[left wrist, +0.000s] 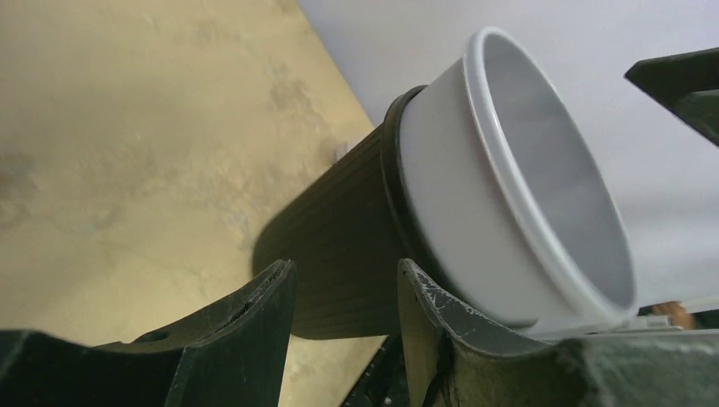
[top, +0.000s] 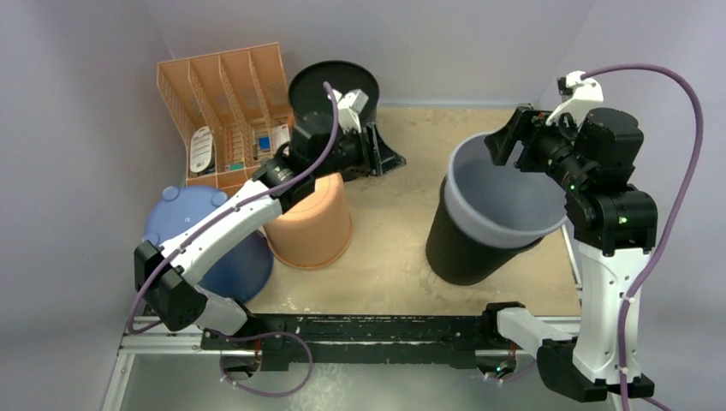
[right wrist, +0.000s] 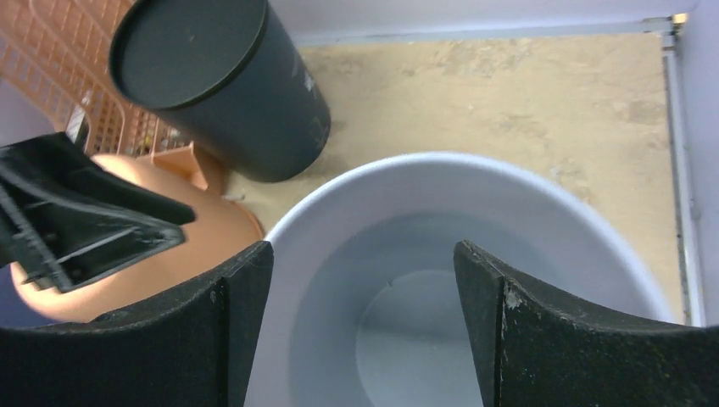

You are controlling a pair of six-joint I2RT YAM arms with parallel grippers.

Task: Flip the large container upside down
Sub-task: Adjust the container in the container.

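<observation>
The large container (top: 501, 193) is a black ribbed bin with a pale grey liner. It stands upright on the right of the table, mouth up. It also shows in the left wrist view (left wrist: 475, 195) and in the right wrist view (right wrist: 407, 220). My right gripper (top: 507, 145) is open and empty, just above the bin's far rim. In its own view, the right gripper (right wrist: 365, 280) looks down into the liner. My left gripper (top: 383, 150) is open and empty at mid-table, just left of the bin. In its own view, the left gripper (left wrist: 348, 280) faces the bin's black side.
An upturned orange bin (top: 310, 218) sits under the left arm, with an upturned blue bin (top: 205, 240) to its left. An upright black bin (top: 334, 86) and an orange file organizer (top: 227, 111) stand at the back left. A metal rail (top: 572, 257) runs along the table's right edge.
</observation>
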